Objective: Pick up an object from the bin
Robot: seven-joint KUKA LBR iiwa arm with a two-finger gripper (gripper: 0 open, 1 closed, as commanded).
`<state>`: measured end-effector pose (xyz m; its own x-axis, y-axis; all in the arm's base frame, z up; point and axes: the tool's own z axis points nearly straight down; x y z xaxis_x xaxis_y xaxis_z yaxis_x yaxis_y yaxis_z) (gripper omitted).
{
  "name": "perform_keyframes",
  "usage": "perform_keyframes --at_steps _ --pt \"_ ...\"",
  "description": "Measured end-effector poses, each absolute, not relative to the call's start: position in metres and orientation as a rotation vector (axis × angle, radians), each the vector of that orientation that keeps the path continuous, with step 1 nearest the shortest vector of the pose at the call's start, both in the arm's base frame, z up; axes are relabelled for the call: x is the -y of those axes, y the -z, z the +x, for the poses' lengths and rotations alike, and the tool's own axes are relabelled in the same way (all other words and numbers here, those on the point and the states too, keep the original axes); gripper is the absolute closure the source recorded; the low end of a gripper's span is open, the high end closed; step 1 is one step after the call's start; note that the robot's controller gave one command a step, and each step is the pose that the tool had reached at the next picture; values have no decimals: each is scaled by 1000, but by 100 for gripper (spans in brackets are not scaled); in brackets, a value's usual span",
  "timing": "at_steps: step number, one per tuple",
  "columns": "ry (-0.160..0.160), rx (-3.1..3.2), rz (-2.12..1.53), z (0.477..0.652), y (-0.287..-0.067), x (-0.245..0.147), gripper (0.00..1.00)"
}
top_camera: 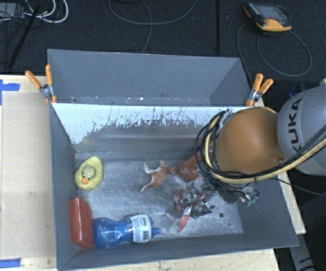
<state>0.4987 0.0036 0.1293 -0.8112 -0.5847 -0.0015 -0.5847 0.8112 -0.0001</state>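
Note:
My gripper [197, 201] is low over the bin floor at centre right, a dark mechanism showing under the arm's orange cover. A small red sliver [182, 222] lies just below it, touching or nearly touching the dark parts. A reddish-brown lump [187, 169] sits just above it, partly under the cover. A tan toy horse [156, 175] lies to the gripper's left, clear of it.
A yellow rubber duck [88, 172] rests by the left wall. A red cylinder [81, 222] and a blue bottle [121, 231] with a white label lie along the front left. The arm's cover and cables hide the right part of the bin.

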Motion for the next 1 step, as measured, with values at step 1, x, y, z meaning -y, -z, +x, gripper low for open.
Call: perform_keyframes --at_steps 1 --pt "-2 -2991 -964 498 -135 -4 100"
